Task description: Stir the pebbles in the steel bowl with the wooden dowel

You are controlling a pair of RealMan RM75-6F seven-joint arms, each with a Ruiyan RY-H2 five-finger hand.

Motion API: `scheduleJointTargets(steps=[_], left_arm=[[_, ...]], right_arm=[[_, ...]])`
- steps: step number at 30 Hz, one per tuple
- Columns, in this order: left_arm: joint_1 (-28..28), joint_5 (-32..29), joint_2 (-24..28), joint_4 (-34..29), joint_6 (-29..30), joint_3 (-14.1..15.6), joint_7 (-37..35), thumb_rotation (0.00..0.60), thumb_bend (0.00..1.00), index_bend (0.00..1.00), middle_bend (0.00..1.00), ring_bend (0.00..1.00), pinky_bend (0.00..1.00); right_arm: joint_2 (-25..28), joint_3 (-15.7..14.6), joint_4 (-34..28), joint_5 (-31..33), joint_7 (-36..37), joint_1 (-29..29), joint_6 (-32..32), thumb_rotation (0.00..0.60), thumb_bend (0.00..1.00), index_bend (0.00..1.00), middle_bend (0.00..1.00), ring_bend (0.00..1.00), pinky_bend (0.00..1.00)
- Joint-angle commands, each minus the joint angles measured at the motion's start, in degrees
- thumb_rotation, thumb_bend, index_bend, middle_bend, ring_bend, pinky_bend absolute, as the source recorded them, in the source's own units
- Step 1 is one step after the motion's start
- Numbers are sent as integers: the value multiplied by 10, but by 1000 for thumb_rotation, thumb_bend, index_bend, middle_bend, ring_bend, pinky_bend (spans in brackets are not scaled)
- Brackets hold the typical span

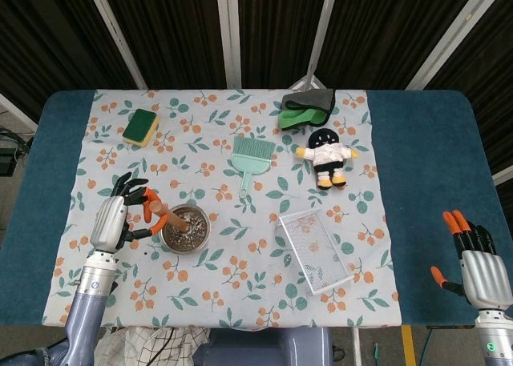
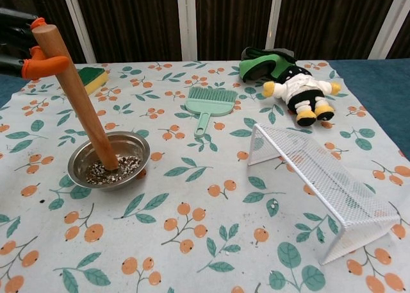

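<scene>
A steel bowl of grey pebbles sits on the floral cloth at the near left. A wooden dowel leans in it, its lower end in the pebbles near the bowl's middle and its top tilted up to the left. My left hand pinches the dowel's upper end with orange-tipped fingers. My right hand hangs over the blue table edge at the near right, fingers apart and holding nothing.
A white wire rack stands on its legs right of the bowl. Behind are a green hand brush, a plush doll, a green-grey cloth and a sponge. Dark specks lie on the cloth left of the bowl.
</scene>
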Motion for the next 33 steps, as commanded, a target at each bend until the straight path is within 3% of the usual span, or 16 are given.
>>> scheduleJointTargets(steps=[1, 14, 33], left_arm=[[-2, -3, -5, 9, -4, 1, 4, 600, 772, 661, 743, 210, 17], [-1, -4, -17, 21, -6, 3, 6, 600, 772, 661, 743, 210, 17], [-3, 14, -3, -33, 4, -13, 10, 600, 772, 662, 743, 210, 17]], right_arm=[[0, 0, 0, 0, 0, 0, 0, 600, 310, 0, 0, 0, 0], [1, 1, -1, 0, 0, 1, -1, 600, 309, 0, 0, 0, 0], [1, 0, -1, 0, 0, 1, -1, 600, 310, 0, 0, 0, 0]])
